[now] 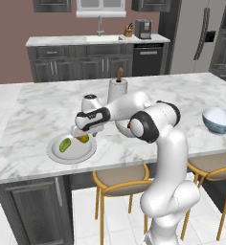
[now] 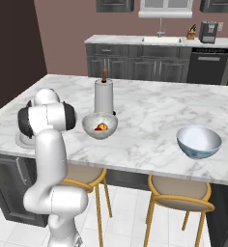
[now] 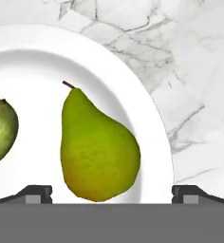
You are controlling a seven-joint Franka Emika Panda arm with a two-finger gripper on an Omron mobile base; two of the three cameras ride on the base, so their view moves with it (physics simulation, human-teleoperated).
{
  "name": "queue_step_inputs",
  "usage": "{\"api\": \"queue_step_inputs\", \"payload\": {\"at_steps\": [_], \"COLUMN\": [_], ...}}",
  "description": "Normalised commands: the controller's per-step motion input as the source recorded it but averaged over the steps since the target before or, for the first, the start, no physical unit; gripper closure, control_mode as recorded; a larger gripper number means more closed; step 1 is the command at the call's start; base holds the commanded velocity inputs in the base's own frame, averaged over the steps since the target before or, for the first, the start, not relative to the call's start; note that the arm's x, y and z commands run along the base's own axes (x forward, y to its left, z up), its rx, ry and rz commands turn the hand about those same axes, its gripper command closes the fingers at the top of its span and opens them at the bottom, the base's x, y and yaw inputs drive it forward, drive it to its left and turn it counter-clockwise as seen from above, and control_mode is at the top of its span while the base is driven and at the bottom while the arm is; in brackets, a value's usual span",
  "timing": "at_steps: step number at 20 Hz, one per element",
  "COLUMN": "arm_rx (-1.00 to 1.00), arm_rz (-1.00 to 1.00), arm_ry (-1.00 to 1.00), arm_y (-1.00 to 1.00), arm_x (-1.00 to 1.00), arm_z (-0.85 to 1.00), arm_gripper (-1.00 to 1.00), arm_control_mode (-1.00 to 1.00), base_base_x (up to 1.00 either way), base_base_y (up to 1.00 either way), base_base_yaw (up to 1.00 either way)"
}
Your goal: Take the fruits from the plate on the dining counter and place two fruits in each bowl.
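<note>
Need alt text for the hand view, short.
A yellow-green pear with a brown stem lies on a round white plate, framed between the open end effector tips. A darker green fruit sits beside it; grey-veined white marble counter beyond.

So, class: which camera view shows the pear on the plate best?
The hand view: the pear lies close and whole, stem visible, on the plate. The left base view shows it small, partly behind the gripper. In the right base view the arm blocks it.

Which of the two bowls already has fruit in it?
The pale speckled bowl beside the paper towel roll holds fruit, a red and orange piece showing inside. The white bowl with the blue outside, farther along the dining counter, looks empty.
</note>
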Motion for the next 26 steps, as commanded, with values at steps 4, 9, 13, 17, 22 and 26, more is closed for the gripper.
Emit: {"api": "queue_step_inputs", "payload": {"at_steps": [4,9,13,17,22,26], "arm_rx": [0.00,0.00,0.00,0.00,0.00,0.00], "arm_rz": [0.01,0.03,0.07,0.07,0.05,0.04], "arm_ry": [0.06,0.03,0.00,-0.01,-0.06,-0.04], "arm_y": [0.01,0.09,0.07,0.00,0.00,0.00], "arm_x": [0.32,-0.02,-0.36,-0.12,0.00,0.00], "arm_z": [0.00,0.00,-0.03,-0.20,-0.29,-0.17], "arm_gripper": [-1.00,-1.00,-1.00,-1.00,-1.00,-1.00], "arm_control_mode": [-1.00,-1.00,-1.00,-1.00,-1.00,-1.00], "base_base_x": [0.00,0.00,0.00,0.00,0.00,0.00], "base_base_y": [0.00,0.00,0.00,0.00,0.00,0.00], "base_base_yaw": [0.00,0.00,0.00,0.00,0.00,0.00]}}
